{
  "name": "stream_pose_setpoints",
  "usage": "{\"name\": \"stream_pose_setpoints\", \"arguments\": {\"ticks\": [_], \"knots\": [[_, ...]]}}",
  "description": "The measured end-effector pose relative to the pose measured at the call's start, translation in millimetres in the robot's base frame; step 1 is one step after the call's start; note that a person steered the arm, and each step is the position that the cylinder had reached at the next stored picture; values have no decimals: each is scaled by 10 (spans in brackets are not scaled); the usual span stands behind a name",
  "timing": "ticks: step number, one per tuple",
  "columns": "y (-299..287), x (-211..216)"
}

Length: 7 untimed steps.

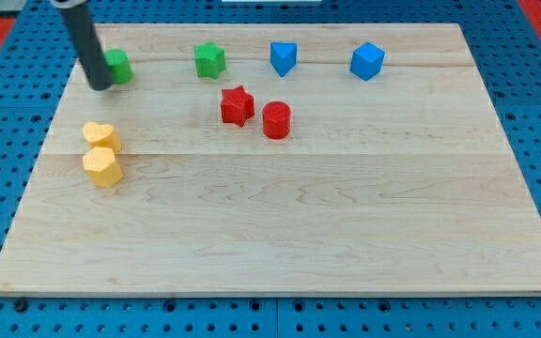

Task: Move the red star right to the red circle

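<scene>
The red star lies on the wooden board in the upper middle. The red circle, a short cylinder, stands just to its right and slightly lower, with a narrow gap between them. My tip is at the upper left of the board, far to the left of the red star. It touches or nearly touches the left side of a green block.
A green star sits above the red star. Two blue blocks sit along the view's top right. A yellow heart-like block and a yellow hexagon-like block sit at the left.
</scene>
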State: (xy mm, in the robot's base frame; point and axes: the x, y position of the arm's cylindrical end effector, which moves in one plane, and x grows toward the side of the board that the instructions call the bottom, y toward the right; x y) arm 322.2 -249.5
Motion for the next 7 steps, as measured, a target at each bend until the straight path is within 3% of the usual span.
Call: {"name": "stream_pose_setpoints", "arguments": {"ticks": [3,4,5,7], "knots": [[465,-222],[867,275],[1373,409],[1522,409]]}}
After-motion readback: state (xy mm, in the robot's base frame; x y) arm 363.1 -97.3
